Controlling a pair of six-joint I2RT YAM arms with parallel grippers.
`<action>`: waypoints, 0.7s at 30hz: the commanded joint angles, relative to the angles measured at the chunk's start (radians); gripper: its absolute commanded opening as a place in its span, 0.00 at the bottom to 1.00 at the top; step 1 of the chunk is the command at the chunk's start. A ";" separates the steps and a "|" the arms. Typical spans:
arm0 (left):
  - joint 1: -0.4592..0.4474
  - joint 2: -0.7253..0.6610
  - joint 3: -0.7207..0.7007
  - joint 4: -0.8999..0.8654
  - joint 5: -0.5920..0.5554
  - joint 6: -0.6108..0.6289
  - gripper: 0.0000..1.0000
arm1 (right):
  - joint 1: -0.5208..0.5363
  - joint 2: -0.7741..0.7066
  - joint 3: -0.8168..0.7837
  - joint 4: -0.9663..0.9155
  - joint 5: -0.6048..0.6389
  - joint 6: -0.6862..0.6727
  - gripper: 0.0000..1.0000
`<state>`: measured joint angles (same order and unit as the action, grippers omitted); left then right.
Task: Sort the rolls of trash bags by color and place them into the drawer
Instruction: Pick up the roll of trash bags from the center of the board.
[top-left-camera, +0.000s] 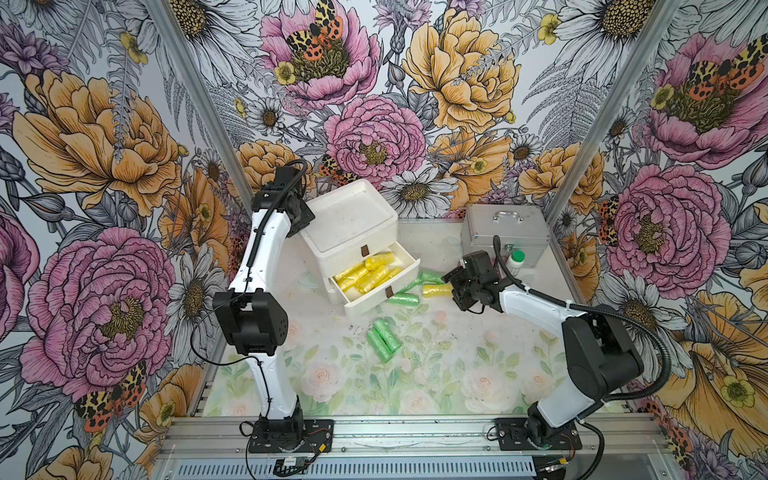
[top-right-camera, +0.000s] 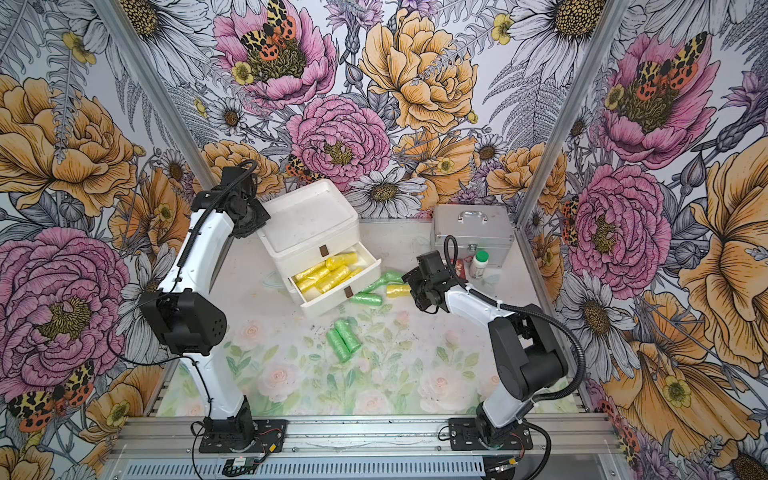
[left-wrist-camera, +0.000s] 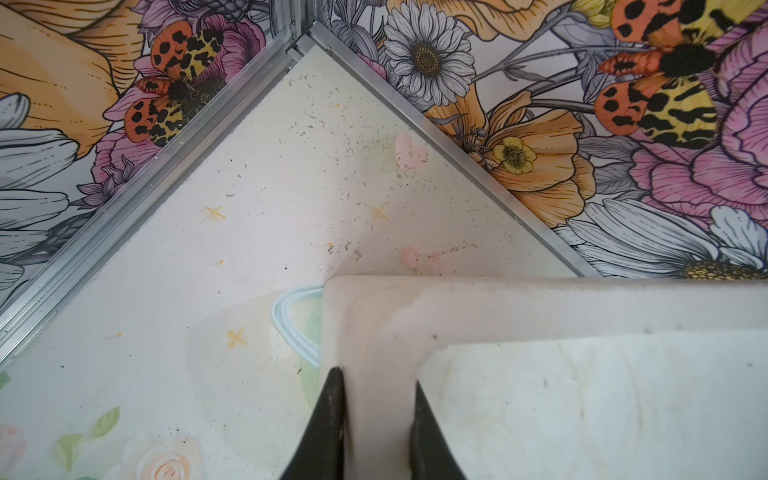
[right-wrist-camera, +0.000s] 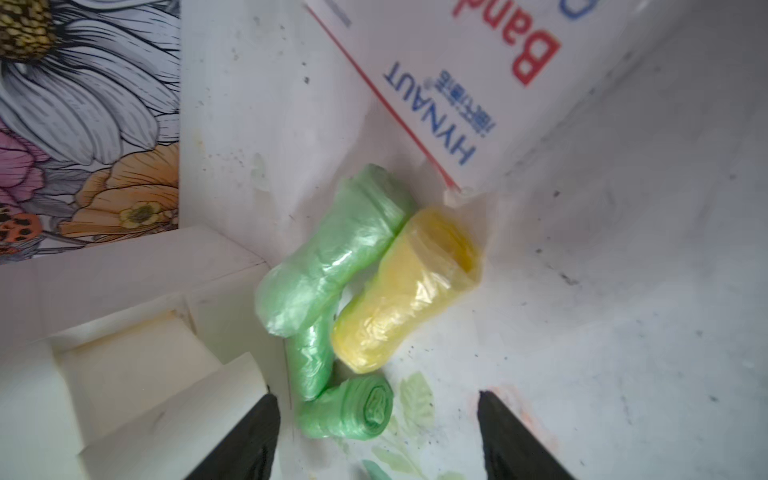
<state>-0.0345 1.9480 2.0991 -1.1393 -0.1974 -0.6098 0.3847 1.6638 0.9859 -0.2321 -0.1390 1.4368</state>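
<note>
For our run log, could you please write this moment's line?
left gripper shut on drawer unit | right gripper open over yellow roll | drawer open, yellow rolls inside | green rolls on table

Drawer chest (top-left-camera: 351, 224) sits frame ctr, a bit left, at an angle on desk (top-left-camera: 457, 353). L tool (left-wrist-camera: 376, 376) is astride its rim at upper-left corner. Lower drawer (top-left-camera: 365, 305) is open toward lower right, w/ drawer rolls (top-left-camera: 370, 272) lying inside. Four-roll cluster (top-left-camera: 402, 299) is on desk just right of drawer front. Two-roll row (top-left-camera: 384, 338) lies below drawer, apart. Case (top-left-camera: 505, 232) is upper right, w/ bottle (top-left-camera: 516, 262) upright just before it.
</note>
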 joint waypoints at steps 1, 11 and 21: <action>-0.041 0.109 -0.073 -0.012 0.360 -0.149 0.00 | 0.001 0.043 0.042 -0.005 0.006 0.086 0.76; -0.037 0.123 -0.078 -0.011 0.359 -0.145 0.00 | 0.000 0.123 0.094 -0.003 0.092 0.142 0.72; -0.034 0.145 -0.063 -0.011 0.362 -0.145 0.00 | 0.013 0.220 0.160 -0.003 0.071 0.183 0.67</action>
<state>-0.0345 1.9545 2.1014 -1.1408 -0.1974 -0.6098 0.3878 1.8660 1.1194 -0.2356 -0.0788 1.5929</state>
